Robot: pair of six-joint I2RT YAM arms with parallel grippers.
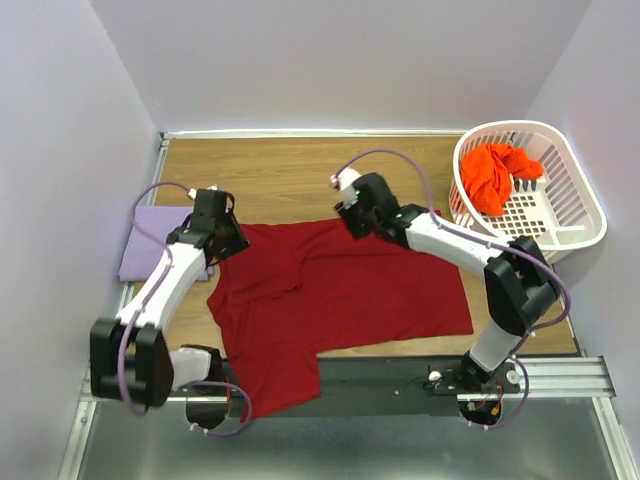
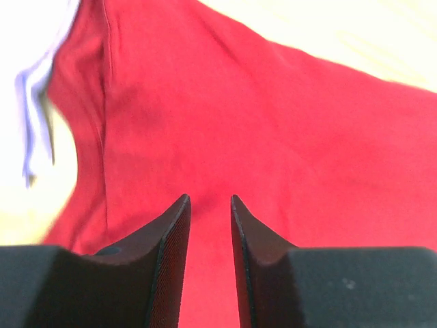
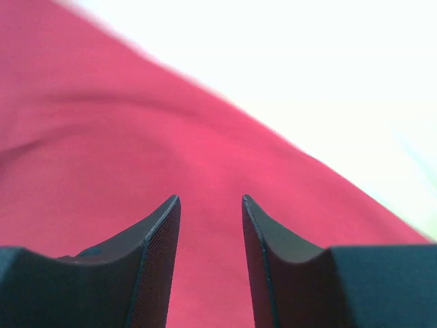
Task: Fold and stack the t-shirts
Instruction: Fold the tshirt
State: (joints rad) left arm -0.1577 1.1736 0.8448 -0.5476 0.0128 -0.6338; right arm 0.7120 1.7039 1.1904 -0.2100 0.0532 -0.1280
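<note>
A large dark red t-shirt (image 1: 340,300) lies spread over the wooden table, one part hanging over the near edge. My left gripper (image 1: 222,250) hovers at its far left corner, open, with only red cloth (image 2: 273,123) showing through the gap. My right gripper (image 1: 352,222) is above the shirt's far edge, open, with nothing between its fingers and red cloth (image 3: 136,137) below. A folded lavender t-shirt (image 1: 150,243) lies at the left, partly under the left arm. An orange-red t-shirt (image 1: 497,175) sits bunched in the basket.
A white lattice laundry basket (image 1: 570,190) stands at the far right corner. Bare wooden table (image 1: 280,175) stretches behind the red shirt. Walls close in on the left, back and right. A black rail (image 1: 400,372) runs along the near edge.
</note>
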